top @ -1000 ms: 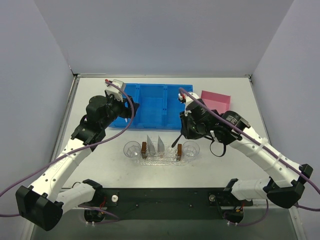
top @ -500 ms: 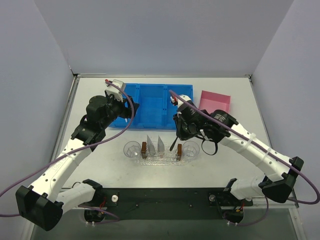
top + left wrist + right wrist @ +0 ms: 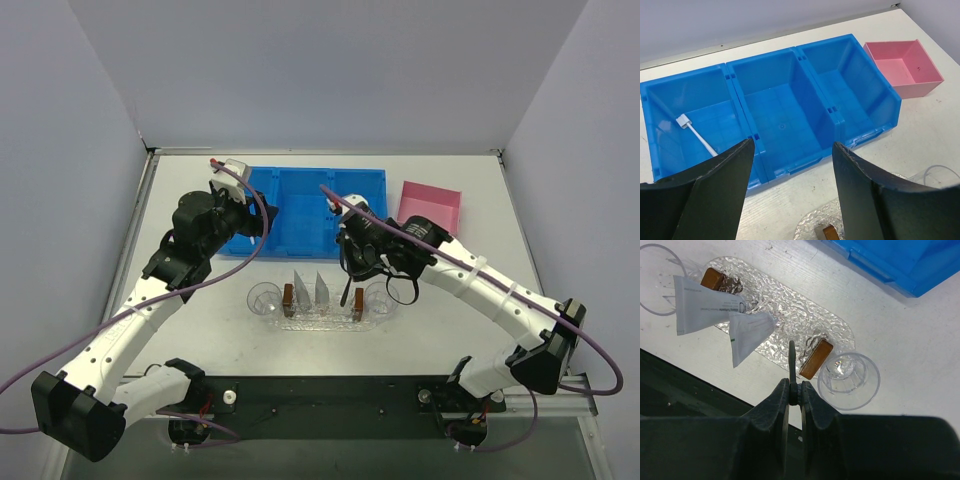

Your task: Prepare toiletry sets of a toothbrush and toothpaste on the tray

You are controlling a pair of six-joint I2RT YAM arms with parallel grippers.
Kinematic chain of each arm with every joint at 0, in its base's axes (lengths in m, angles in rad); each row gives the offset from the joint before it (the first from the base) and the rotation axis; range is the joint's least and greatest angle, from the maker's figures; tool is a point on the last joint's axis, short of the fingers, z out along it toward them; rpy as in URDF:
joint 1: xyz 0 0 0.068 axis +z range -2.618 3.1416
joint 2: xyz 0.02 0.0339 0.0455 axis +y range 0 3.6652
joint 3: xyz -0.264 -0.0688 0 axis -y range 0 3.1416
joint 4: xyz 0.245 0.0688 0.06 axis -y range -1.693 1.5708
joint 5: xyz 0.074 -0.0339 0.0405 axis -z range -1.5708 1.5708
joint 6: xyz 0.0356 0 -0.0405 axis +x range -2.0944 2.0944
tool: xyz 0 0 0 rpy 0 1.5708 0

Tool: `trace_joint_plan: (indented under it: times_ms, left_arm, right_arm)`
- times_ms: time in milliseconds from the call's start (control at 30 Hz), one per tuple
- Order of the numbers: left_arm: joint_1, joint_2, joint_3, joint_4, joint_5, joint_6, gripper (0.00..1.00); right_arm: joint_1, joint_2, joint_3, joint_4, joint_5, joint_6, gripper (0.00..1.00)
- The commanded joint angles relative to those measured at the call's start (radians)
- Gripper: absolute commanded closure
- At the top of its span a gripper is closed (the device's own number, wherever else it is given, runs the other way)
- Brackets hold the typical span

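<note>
Holding: right gripper [image 3: 795,390] clamped on slim black toothbrush [image 3: 792,360] over clear glittery oblong tray [image 3: 790,305], frame centre
Left gripper [image 3: 792,150]: spread wide above blue three-compartment bin [image 3: 782,115], upper left

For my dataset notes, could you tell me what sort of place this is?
Probably a lab robot test cell: plain walls enclose the white table, with a blue bin and pink box set out on it.

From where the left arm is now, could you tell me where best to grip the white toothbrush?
Probably the handle of the white toothbrush, from above, jaws across it: it lies flat, diagonal on the left compartment floor of the blue bin, walls blocking side approach.
</note>
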Motion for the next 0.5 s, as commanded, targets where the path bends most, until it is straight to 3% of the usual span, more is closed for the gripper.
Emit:
trace_joint_plan:
  times_ms: [0,467]
  left_arm:
    - [0.0,-0.006,0.003,0.019,-0.012,0.006,0.26]
    - [0.002,-0.003,0.005,0.019,-0.015,0.006,0.26]
  right_arm:
    - [0.004,0.034,0.04,-0.008,0.03,-0.029,1.0]
    - [0.004,0.08,0.057,-0.023,0.044,-0.048,1.0]
